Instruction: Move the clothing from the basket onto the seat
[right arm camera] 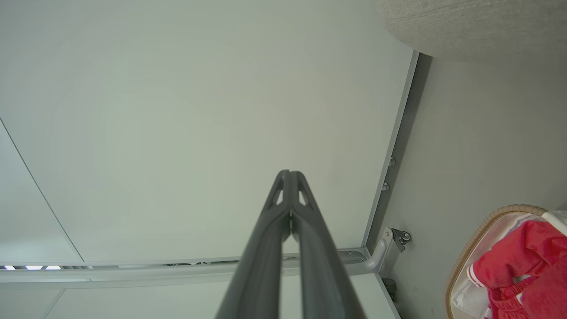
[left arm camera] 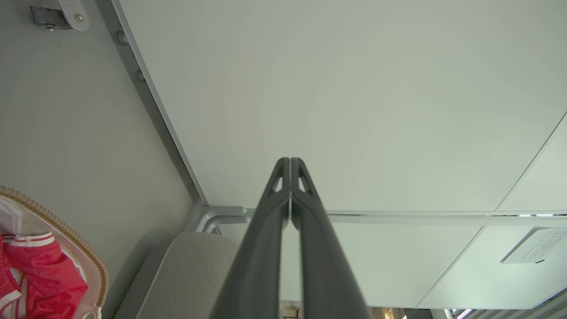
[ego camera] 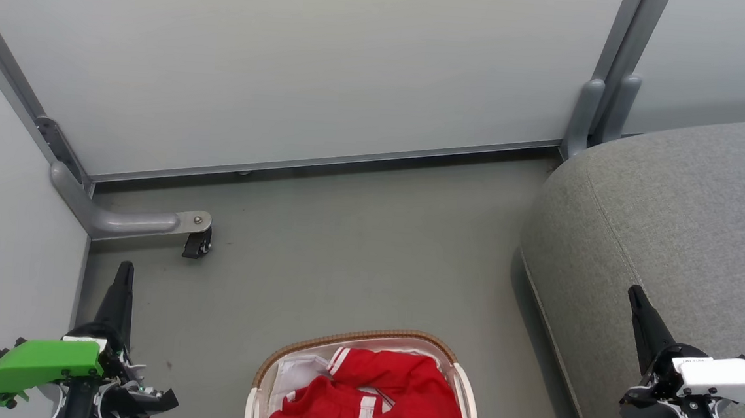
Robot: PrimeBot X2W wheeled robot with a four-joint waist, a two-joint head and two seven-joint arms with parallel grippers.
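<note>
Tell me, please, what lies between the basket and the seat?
Only a strip of grey floor, darkened by shadow, separates the basket from the seat; nothing rests on it, as the head view shows.

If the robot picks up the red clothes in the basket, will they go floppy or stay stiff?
Probably floppy: the red clothes lie crumpled in soft folds, so they would likely droop. They look light, being thin fabric. One piece may drag another along, since they are heaped together in the basket.
</note>
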